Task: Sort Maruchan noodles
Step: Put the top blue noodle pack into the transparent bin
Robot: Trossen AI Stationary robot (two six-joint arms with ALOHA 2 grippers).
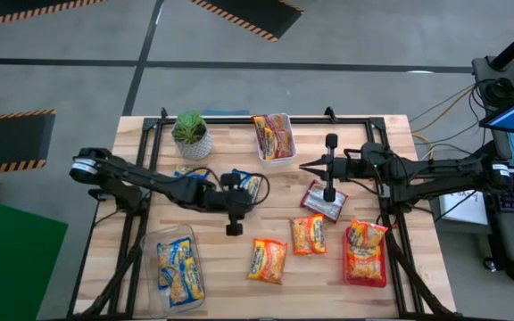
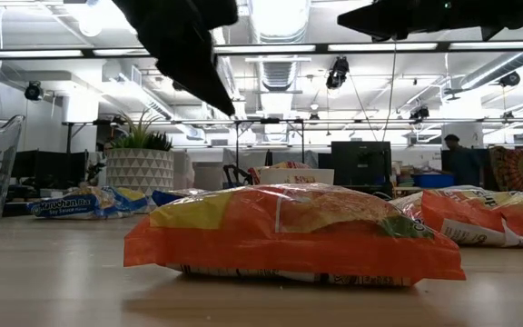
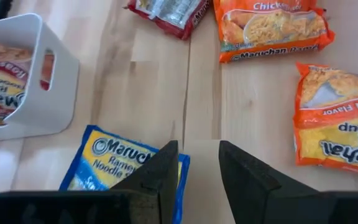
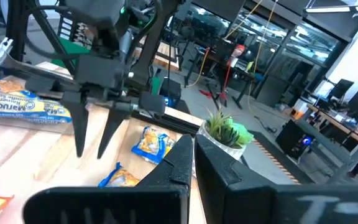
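— Now, left gripper (image 3: 194, 163): fingers parted, holding nothing, just above blue noodle packet (image 3: 118, 163) lying on table (image 3: 148, 81).
— And right gripper (image 1: 308, 166)?
— Closed, empty, over maroon packet (image 1: 323, 201). Near it, orange packets (image 1: 309, 234); more packets in white bin (image 1: 274, 136).

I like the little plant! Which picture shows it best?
The high view shows the potted plant best: whole, from above, at the table's far edge. The low view shows it larger, but behind packets. The right wrist view catches only its leaves and the top of its pot. The left wrist view misses it.
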